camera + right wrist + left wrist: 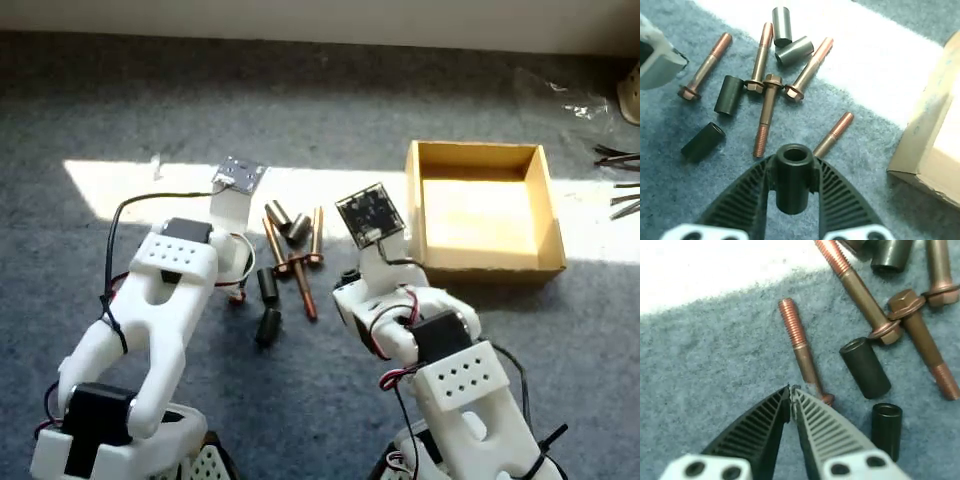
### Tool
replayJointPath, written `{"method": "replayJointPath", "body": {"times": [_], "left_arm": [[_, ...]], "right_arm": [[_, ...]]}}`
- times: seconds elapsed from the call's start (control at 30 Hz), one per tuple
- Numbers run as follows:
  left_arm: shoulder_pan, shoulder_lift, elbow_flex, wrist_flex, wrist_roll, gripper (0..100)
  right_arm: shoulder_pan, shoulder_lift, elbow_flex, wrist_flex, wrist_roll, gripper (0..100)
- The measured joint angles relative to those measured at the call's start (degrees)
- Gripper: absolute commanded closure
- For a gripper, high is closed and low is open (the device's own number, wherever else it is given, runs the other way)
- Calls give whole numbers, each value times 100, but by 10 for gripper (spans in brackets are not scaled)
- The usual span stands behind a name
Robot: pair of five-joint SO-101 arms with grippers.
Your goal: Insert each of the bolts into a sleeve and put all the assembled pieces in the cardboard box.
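Observation:
My right gripper (792, 165) is shut on a black sleeve (791, 187) whose open bore faces outward. Just past it a copper bolt (834, 134) lies on the grey carpet. My left gripper (791, 389) is shut and holds nothing, its tips low over the shank of another copper bolt (801, 352). Between the arms lie more bolts (303, 290) and loose sleeves: two black (729, 95) (702, 142), two grey (782, 25) (795, 50). The cardboard box (415, 200) sits to the right with nothing in it.
A bright sunlit strip crosses the carpet behind the parts. Dark cables (620, 180) and a clear plastic bag (570, 100) lie at the far right. The left gripper's white body (655, 55) edges into the right wrist view beside the bolts.

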Motion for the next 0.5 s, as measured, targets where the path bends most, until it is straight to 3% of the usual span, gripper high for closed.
{"method": "replayJointPath", "body": {"times": [0.5], "left_arm": [[70,1116,-422,70,387,892]], "right_arm": [[18,-62,18,-70,0,994]]}}
